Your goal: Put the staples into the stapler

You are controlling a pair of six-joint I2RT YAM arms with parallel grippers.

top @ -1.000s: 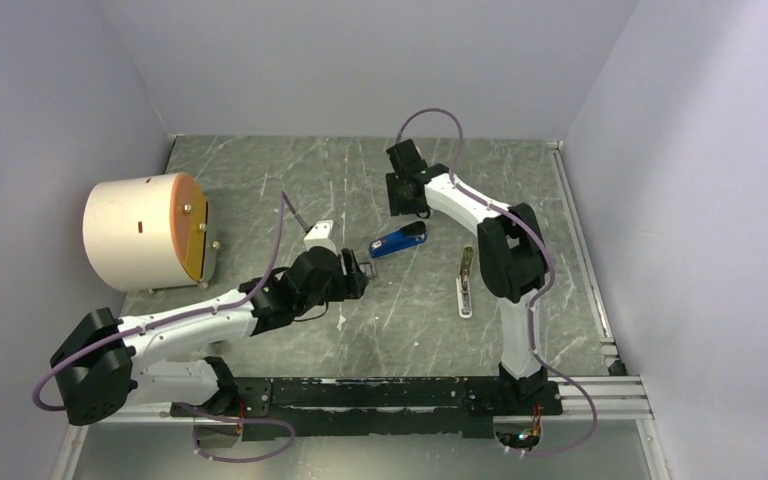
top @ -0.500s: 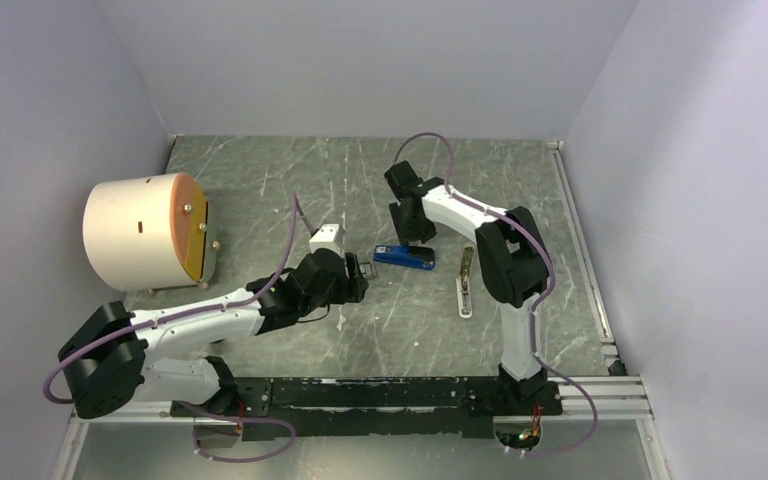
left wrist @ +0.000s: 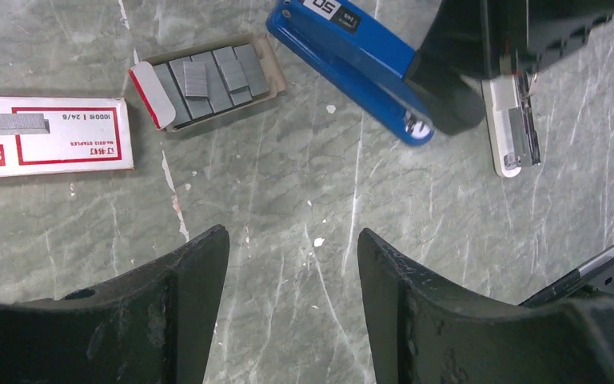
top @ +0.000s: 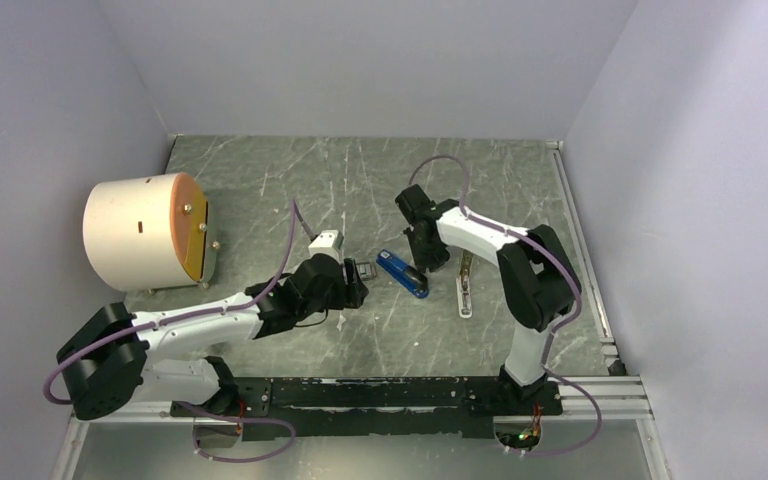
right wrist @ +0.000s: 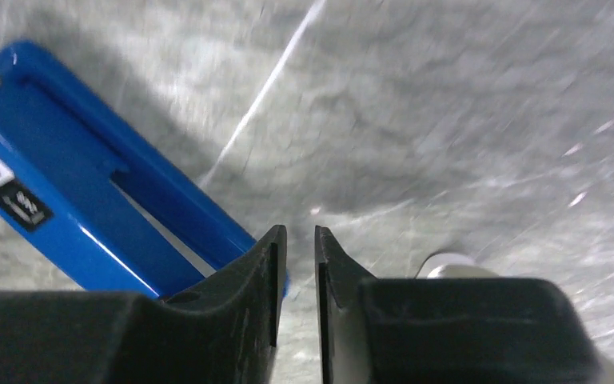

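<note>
The staples [left wrist: 208,78] are seen as a few grey ribbed strips lying flat in a small open cardboard tray [left wrist: 275,80] on the counter [left wrist: 288,184]. The white and red sleeve of the box [left wrist: 48,136] lies just beside the tray. The stapler [left wrist: 344,52], blue with a black label, lies flat on the counter close to the tray, on the side away from the sleeve, and is not touched by the staples.

The right hand [right wrist: 299,232] is set down at one end of the stapler. Its fingers are drawn almost together, with only a thin slit between them and nothing in it. The blue body is seen against the outside of one finger, not between the two.

A pale bar [left wrist: 514,132] with a metal end lies just past that hand.

The left hand [left wrist: 292,236] is held above the counter, wide and empty, near the tray.

A large cream drum [top: 140,232] is seen well apart at the left.
</note>
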